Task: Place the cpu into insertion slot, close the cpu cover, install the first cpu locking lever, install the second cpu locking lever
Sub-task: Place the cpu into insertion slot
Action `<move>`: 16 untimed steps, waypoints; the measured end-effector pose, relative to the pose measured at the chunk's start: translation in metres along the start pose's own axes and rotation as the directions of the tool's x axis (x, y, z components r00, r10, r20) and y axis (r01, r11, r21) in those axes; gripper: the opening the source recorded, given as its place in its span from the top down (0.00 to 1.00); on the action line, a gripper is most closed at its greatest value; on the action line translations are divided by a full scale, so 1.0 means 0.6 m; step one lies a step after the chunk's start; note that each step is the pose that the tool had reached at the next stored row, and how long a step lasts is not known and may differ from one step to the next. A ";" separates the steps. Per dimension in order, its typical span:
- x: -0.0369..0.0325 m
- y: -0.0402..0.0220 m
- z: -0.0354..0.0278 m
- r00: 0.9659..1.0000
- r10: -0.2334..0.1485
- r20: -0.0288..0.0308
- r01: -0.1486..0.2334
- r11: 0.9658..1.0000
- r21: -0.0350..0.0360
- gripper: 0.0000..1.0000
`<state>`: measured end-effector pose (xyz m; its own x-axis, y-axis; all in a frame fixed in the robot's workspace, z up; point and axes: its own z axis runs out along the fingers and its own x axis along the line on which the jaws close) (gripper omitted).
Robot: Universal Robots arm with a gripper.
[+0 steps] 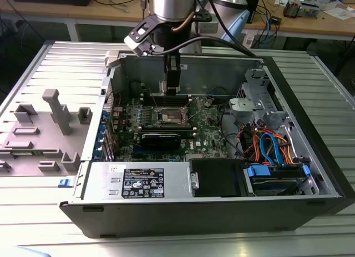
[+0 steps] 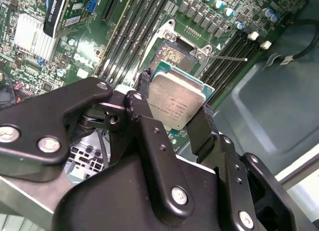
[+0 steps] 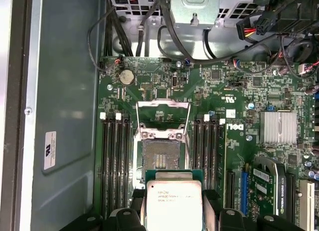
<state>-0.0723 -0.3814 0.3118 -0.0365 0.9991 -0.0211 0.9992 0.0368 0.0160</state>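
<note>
The tool point(image 2: 174, 105) grips the cpu point(image 2: 178, 91) by two opposite edges, with the silvery top toward the wrist cameras. It hangs inside the case point(image 1: 222, 212), above the board point(image 3: 219, 91). The slot point(image 3: 160, 155) lies near the board's middle, between two banks of memory slots point(image 3: 115, 156), and it is bare. The cover point(image 3: 163, 111) is folded back from it, toward the board edge that carries the round battery point(image 3: 126, 77). In the first wrist view the cpu is just beside the slot, not yet over it.

The main danger is a bad seating. If the cpu comes down shifted or turned against the slot's rim, it can rest tilted on the rim and press on the fine contacts below. The grip covers only thin edges, so a small knock could make the chip slip or rotate. The fingers point(image 2: 202, 122) are wider than the chip, and they could strike the memory slots on either side. A thin rod point(image 2: 227, 57) beside the slot, probably a lever, could also catch a finger.
</note>
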 end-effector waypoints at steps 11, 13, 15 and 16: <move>0.001 -0.012 0.004 1.000 0.000 0.000 0.000 1.000 0.000 0.45; 0.001 -0.014 0.005 1.000 0.000 0.000 0.000 1.000 0.000 0.45; 0.001 -0.015 0.005 1.000 0.000 0.000 0.000 1.000 0.000 0.45; 0.001 -0.015 0.005 1.000 0.000 0.000 0.000 1.000 0.000 0.45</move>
<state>-0.0814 -0.3814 0.3088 -0.0364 0.9991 -0.0211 0.9992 0.0368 0.0160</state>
